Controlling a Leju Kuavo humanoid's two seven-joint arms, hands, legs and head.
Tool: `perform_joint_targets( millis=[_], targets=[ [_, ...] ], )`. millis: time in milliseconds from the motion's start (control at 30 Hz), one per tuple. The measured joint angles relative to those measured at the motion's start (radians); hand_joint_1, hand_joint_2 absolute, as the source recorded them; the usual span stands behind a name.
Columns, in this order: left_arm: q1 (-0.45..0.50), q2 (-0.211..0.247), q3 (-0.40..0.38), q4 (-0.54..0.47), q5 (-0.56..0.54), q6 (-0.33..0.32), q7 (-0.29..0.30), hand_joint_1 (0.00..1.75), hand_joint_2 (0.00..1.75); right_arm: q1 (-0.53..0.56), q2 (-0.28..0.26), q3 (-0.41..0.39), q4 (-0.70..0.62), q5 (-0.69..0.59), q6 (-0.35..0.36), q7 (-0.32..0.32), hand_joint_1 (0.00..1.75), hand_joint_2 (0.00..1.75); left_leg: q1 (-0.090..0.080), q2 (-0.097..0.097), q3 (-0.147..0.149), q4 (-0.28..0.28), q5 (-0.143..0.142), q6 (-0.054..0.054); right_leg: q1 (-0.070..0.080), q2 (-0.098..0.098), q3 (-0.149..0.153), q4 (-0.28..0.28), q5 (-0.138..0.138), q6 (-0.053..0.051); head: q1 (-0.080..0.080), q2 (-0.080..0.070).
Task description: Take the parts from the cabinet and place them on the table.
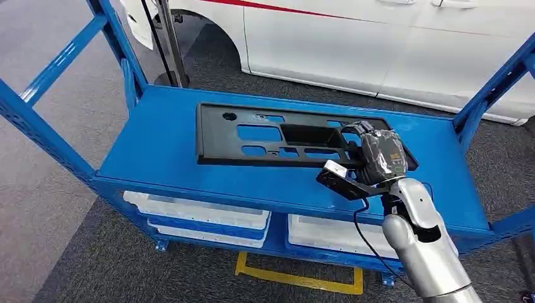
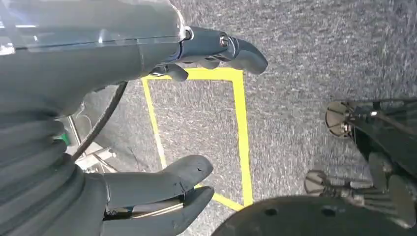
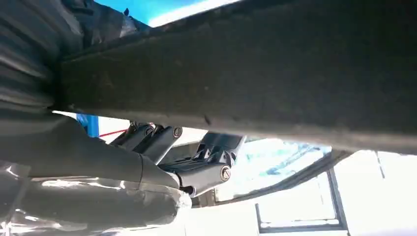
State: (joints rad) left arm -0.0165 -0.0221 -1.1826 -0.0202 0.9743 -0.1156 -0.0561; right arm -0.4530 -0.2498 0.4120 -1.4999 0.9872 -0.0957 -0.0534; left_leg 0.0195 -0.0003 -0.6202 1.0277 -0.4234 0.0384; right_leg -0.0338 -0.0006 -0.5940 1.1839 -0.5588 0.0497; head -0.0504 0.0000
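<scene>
Held above the top shelf of the blue metal cabinet [image 1: 158, 151]: a long black plastic panel [image 1: 252, 136], matte, rectangular, pierced by several rectangular cut-outs and a few small round holes, with a deeper recessed pocket near its middle. Through the cut-outs, smooth painted blue sheet. At the panel's right end, the right hand [image 1: 378, 154], wrapped in glossy crinkled grey film, fingers curled over the far edge of the panel and gripping it. Behind the hand, a polished silver forearm, a small black-and-white camera block and a loose black cable. Below the shelf, white moulded trays [image 1: 202, 214] in the lower tier. On the grey speckled carpet [image 1: 63, 208], a strip of yellow tape [image 1: 296, 281]. Beyond the cabinet, the glossy white body of a car [image 1: 378, 44] with a thin red stripe.

From the right wrist, seen close: the panel [image 3: 246, 73] as a broad dark band with a rough, grainy underside, dark fingers [image 3: 162, 140] hooked round its edge and the thick thumb below, the panel clamped between them. Bright glare behind.

From the left wrist, something else entirely: the left hand [image 2: 162, 128] hanging over carpet, grey ribbed cover, thumb and darker fingers spread apart, nothing between them. Underneath, a yellow taped rectangle [image 2: 241, 132] on coarse grey pile.
</scene>
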Motion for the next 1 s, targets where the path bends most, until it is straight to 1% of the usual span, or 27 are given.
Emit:
perform_joint_targets(
  millis=[33,67,100,200,233,267,300,333,367,400,433,467,500,533,567,600,633,667,733,767,800,833,867,900,933,967,1000],
  targets=[
    [-0.001,0.000,-0.001,0.000,0.000,-0.001,0.000,0.00,1.75,0.000,-0.002,0.000,-0.005,0.002,0.000,0.000,1.75,1.75,0.001,-0.001,-0.003,0.005,0.000,-0.004,-0.003,0.000,0.050,-0.094,0.040,0.002,0.000,0.000],
    [-0.001,0.000,-0.002,0.000,-0.001,-0.002,0.000,0.00,1.75,-0.002,-0.004,0.000,-0.006,0.005,0.000,0.000,1.75,1.75,-0.001,-0.003,-0.008,0.008,0.001,-0.013,-0.001,0.002,0.081,-0.149,0.021,0.001,0.000,0.000],
    [-0.002,0.000,-0.003,0.000,-0.002,-0.002,0.000,0.00,1.75,-0.001,-0.005,0.000,-0.007,0.006,0.000,0.000,1.75,1.75,-0.002,-0.005,-0.012,0.010,0.005,-0.020,0.009,0.006,0.074,-0.148,0.037,-0.009,-0.001,0.000],
    [0.000,0.000,-0.005,0.000,-0.004,-0.002,0.003,0.00,1.75,0.000,-0.008,0.000,-0.007,0.015,0.000,0.002,1.75,1.75,-0.002,-0.007,-0.016,0.004,0.024,-0.045,0.014,0.007,0.057,-0.144,0.045,-0.025,-0.001,0.000],
    [0.002,0.000,-0.006,0.001,-0.005,-0.002,0.003,0.00,1.75,0.000,-0.008,0.002,-0.007,0.016,0.000,0.002,1.75,1.75,0.000,-0.008,-0.022,0.005,0.025,-0.052,0.005,0.005,0.049,-0.153,0.057,-0.043,-0.001,0.000],
    [0.002,0.000,-0.006,0.001,-0.005,-0.002,0.004,0.00,1.75,-0.001,-0.008,0.003,-0.008,0.016,0.000,0.002,1.75,1.75,0.002,-0.006,-0.036,0.026,-0.012,-0.055,0.006,0.000,0.042,-0.153,0.066,-0.054,-0.001,0.000],
    [0.002,-0.001,-0.006,0.001,-0.005,-0.003,0.006,0.00,1.75,-0.001,-0.009,0.003,-0.009,0.016,0.000,0.002,1.75,1.75,0.002,-0.004,-0.053,0.080,-0.070,-0.056,0.007,0.000,0.030,-0.153,0.073,-0.064,-0.001,0.000],
    [0.002,-0.001,-0.006,0.001,-0.005,-0.003,0.006,0.00,1.75,0.000,-0.010,0.003,-0.009,0.018,0.000,0.003,1.75,1.75,0.004,-0.004,-0.074,0.154,-0.128,-0.059,0.010,-0.002,0.020,-0.152,0.081,-0.069,-0.002,0.000],
    [0.002,-0.001,-0.006,0.001,-0.006,-0.003,0.006,0.00,1.75,0.001,-0.010,0.004,-0.009,0.018,0.000,0.003,1.75,1.75,0.004,-0.004,-0.093,0.231,-0.173,-0.061,0.013,-0.003,0.009,-0.152,0.089,-0.070,-0.001,0.000],
    [0.002,0.000,-0.006,0.001,-0.007,-0.003,0.006,0.00,1.75,0.001,-0.010,0.006,-0.009,0.018,0.000,0.003,1.75,1.75,0.003,-0.004,-0.105,0.291,-0.194,-0.062,0.017,-0.003,-0.002,-0.150,0.096,-0.071,-0.002,0.000],
    [0.001,0.000,-0.006,0.001,-0.007,-0.003,0.006,0.00,1.75,0.001,-0.010,0.007,-0.009,0.018,0.001,0.003,1.75,1.75,0.003,-0.004,-0.101,0.317,-0.188,-0.061,0.020,-0.004,-0.013,-0.147,0.103,-0.071,-0.001,0.000],
    [0.000,0.000,-0.006,0.001,-0.008,-0.004,0.008,0.00,1.75,0.001,-0.010,0.009,-0.009,0.018,0.001,0.003,1.75,1.75,0.003,-0.004,-0.077,0.303,-0.163,-0.058,0.022,-0.004,-0.025,-0.144,0.109,-0.071,-0.001,0.000],
    [-0.001,0.000,-0.006,0.001,-0.008,-0.004,0.009,0.00,1.75,0.001,-0.010,0.010,-0.009,0.018,0.001,0.003,1.75,1.75,0.002,-0.004,-0.034,0.250,-0.127,-0.054,0.023,-0.004,-0.035,-0.139,0.114,-0.069,-0.001,0.000],
    [-0.001,0.000,-0.006,0.001,-0.009,-0.006,0.010,0.00,1.75,0.001,-0.010,0.010,-0.010,0.018,0.001,0.003,1.75,1.75,0.000,-0.004,0.024,0.167,-0.094,-0.047,0.024,-0.004,-0.045,-0.134,0.118,-0.067,-0.001,0.000],
    [-0.001,0.000,-0.007,0.001,-0.009,-0.007,0.010,0.00,1.75,0.001,-0.010,0.010,-0.012,0.018,0.001,0.003,1.75,1.75,-0.003,-0.004,0.083,0.084,-0.085,-0.039,0.024,-0.003,-0.051,-0.129,0.122,-0.064,-0.001,0.000],
    [-0.002,0.001,-0.007,0.002,-0.010,-0.007,0.011,0.00,1.75,0.001,-0.010,0.010,-0.014,0.018,0.001,0.004,1.75,1.75,-0.011,-0.005,0.124,0.016,-0.113,-0.035,0.028,-0.002,-0.058,-0.127,0.127,-0.058,-0.002,0.000],
    [-0.004,0.002,-0.007,0.002,-0.010,-0.008,0.011,0.00,1.75,0.001,-0.013,0.010,-0.015,0.018,0.002,0.005,1.75,1.75,-0.012,-0.006,0.130,-0.006,-0.114,-0.035,0.026,-0.004,-0.060,-0.128,0.134,-0.051,0.000,0.000],
    [-0.003,0.002,-0.008,0.002,-0.010,-0.009,0.011,0.00,1.75,0.000,-0.013,0.011,-0.015,0.018,0.002,0.005,1.75,1.75,-0.015,-0.007,0.122,-0.006,-0.107,-0.033,0.024,-0.004,-0.060,-0.131,0.144,-0.045,-0.001,0.000],
    [0.000,0.002,-0.008,0.003,-0.010,-0.010,0.011,0.00,1.75,0.002,-0.015,0.011,-0.015,0.017,0.003,0.006,1.75,1.75,-0.014,-0.006,0.109,-0.015,-0.090,-0.022,0.025,-0.002,-0.062,-0.142,0.163,-0.032,-0.001,0.000],
    [-0.002,0.000,-0.009,0.003,-0.010,-0.011,0.012,0.00,1.75,0.002,-0.015,0.011,-0.015,0.016,0.003,0.006,1.75,1.75,-0.004,0.001,0.111,-0.024,-0.075,-0.015,0.021,-0.001,-0.067,-0.136,0.148,-0.029,-0.001,0.000],
    [-0.003,0.000,-0.010,0.003,-0.010,-0.011,0.012,0.00,1.75,0.001,-0.018,0.011,-0.015,0.015,0.004,0.005,1.75,1.75,-0.006,0.000,0.098,-0.025,-0.065,-0.009,0.021,0.000,-0.078,-0.117,0.106,-0.024,0.000,0.000],
    [-0.004,0.000,-0.012,0.003,-0.010,-0.011,0.012,0.00,1.75,0.001,-0.020,0.011,-0.015,0.014,0.004,0.005,1.75,1.75,-0.006,0.002,0.085,-0.024,-0.056,0.002,0.020,0.000,-0.092,-0.063,0.043,-0.021,0.000,0.000],
    [-0.004,0.001,-0.013,0.003,-0.010,-0.012,0.013,0.00,1.75,0.002,-0.021,0.011,-0.015,0.014,0.005,0.005,1.75,1.75,-0.008,0.003,0.072,-0.021,-0.047,0.003,0.019,0.000,-0.108,0.010,-0.013,-0.018,0.001,0.000],
    [-0.003,0.001,-0.014,0.003,-0.010,-0.012,0.013,0.00,1.75,0.004,-0.022,0.011,-0.014,0.013,0.005,0.005,1.75,1.75,-0.009,0.003,0.058,-0.018,-0.038,0.005,0.019,0.000,-0.122,0.081,-0.048,-0.015,0.000,0.000],
    [-0.003,0.002,-0.014,0.003,-0.010,-0.012,0.013,0.00,1.75,0.004,-0.022,0.011,-0.013,0.012,0.006,0.006,1.75,1.75,-0.010,0.003,0.042,-0.012,-0.031,0.004,0.019,0.000,-0.127,0.130,-0.051,-0.013,0.000,0.000],
    [-0.003,0.002,-0.015,0.003,-0.011,-0.012,0.013,0.00,1.75,0.004,-0.023,0.011,-0.013,0.011,0.006,0.006,1.75,1.75,-0.010,0.003,0.026,-0.006,-0.023,0.003,0.019,0.000,-0.112,0.135,-0.024,-0.012,0.000,0.000],
    [-0.003,0.002,-0.016,0.003,-0.011,-0.012,0.013,0.00,1.75,0.004,-0.023,0.011,-0.013,0.011,0.006,0.006,1.75,1.75,-0.010,0.003,0.011,0.000,-0.018,0.002,0.019,0.000,-0.081,0.106,0.013,-0.013,0.000,0.000]
  ],
)
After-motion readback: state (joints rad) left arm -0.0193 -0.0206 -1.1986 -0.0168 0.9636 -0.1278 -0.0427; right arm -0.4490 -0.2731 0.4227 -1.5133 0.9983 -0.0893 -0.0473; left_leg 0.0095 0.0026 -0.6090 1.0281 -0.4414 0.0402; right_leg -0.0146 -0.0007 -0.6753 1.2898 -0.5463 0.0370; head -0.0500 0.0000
